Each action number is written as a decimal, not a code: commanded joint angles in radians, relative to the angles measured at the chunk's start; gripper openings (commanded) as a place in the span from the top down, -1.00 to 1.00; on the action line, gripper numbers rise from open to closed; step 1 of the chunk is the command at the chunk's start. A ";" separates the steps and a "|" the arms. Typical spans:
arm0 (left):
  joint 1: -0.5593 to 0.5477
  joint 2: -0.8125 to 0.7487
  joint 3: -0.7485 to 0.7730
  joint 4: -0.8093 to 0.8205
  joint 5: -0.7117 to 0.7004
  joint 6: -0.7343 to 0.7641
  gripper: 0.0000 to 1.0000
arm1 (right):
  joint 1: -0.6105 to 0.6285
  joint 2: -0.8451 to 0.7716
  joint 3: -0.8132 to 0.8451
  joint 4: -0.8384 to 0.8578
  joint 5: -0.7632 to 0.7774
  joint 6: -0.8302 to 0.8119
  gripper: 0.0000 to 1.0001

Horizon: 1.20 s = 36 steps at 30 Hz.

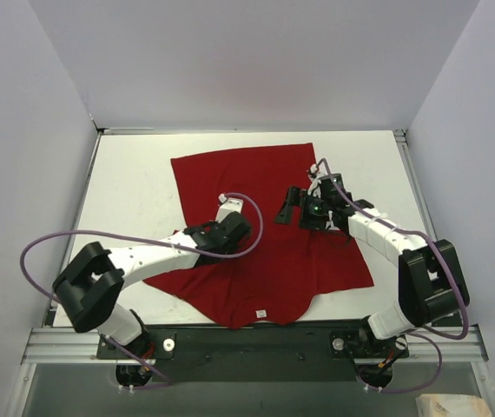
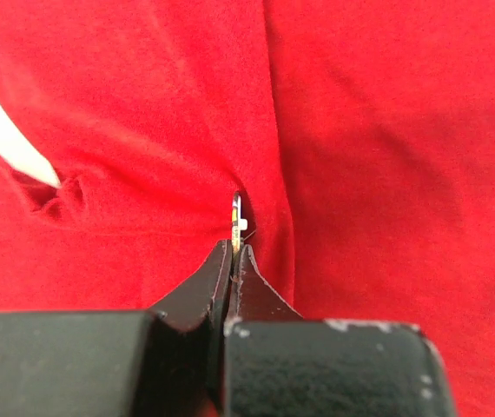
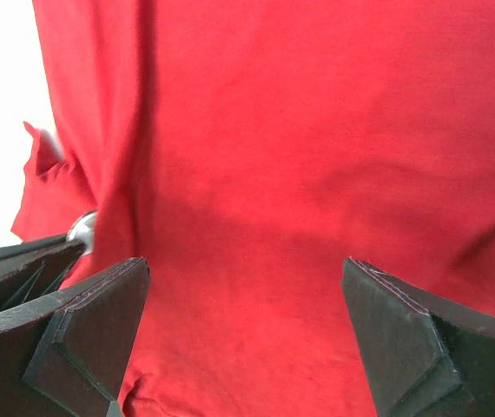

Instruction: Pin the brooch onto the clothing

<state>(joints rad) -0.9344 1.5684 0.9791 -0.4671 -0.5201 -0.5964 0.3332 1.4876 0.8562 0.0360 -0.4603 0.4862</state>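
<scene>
The clothing [image 1: 256,174], a red T-shirt, lies spread over the white table [image 1: 135,174]. My left gripper [image 2: 235,248] is shut on the brooch [image 2: 237,217], a thin disc seen edge-on that sticks up from the fingertips into a crease of the red fabric [image 2: 360,130]. In the top view the left gripper [image 1: 244,228] rests on the shirt's middle and the brooch itself is hidden. My right gripper [image 1: 289,207] hovers just to the right of it with its jaws wide open, nothing but flat red cloth [image 3: 317,130] between its fingers [image 3: 100,304].
A small white label [image 1: 262,314] marks the collar at the shirt's near edge. Bare table shows to the left and right of the shirt. White walls enclose the table on three sides. Purple cables loop off both arms.
</scene>
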 commanded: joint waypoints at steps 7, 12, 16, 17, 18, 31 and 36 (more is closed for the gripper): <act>0.111 -0.283 -0.258 0.484 0.336 0.027 1.00 | 0.113 0.059 0.106 0.042 -0.070 0.009 -0.96; 0.123 -0.324 -0.299 0.530 0.376 0.032 1.00 | 0.144 0.102 0.142 0.090 -0.116 0.054 -0.86; 0.129 -0.341 -0.322 0.568 0.388 0.032 1.00 | 0.171 0.134 0.175 0.111 -0.153 0.080 -0.75; 0.129 -0.346 -0.326 0.571 0.390 0.030 1.00 | 0.182 0.148 0.182 0.114 -0.156 0.084 -0.68; 0.131 -0.346 -0.330 0.574 0.390 0.029 1.00 | 0.184 0.155 0.185 0.119 -0.164 0.094 -0.65; 0.158 -0.438 -0.434 0.725 0.439 -0.006 1.00 | 0.237 0.235 0.222 0.183 -0.251 0.150 0.18; 0.167 -0.455 -0.461 0.768 0.450 -0.026 1.00 | 0.248 0.243 0.225 0.197 -0.261 0.161 0.44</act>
<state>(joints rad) -0.7765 1.1481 0.5270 0.1761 -0.1017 -0.5968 0.5697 1.7267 1.0370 0.1917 -0.6857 0.6292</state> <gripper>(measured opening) 0.025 0.311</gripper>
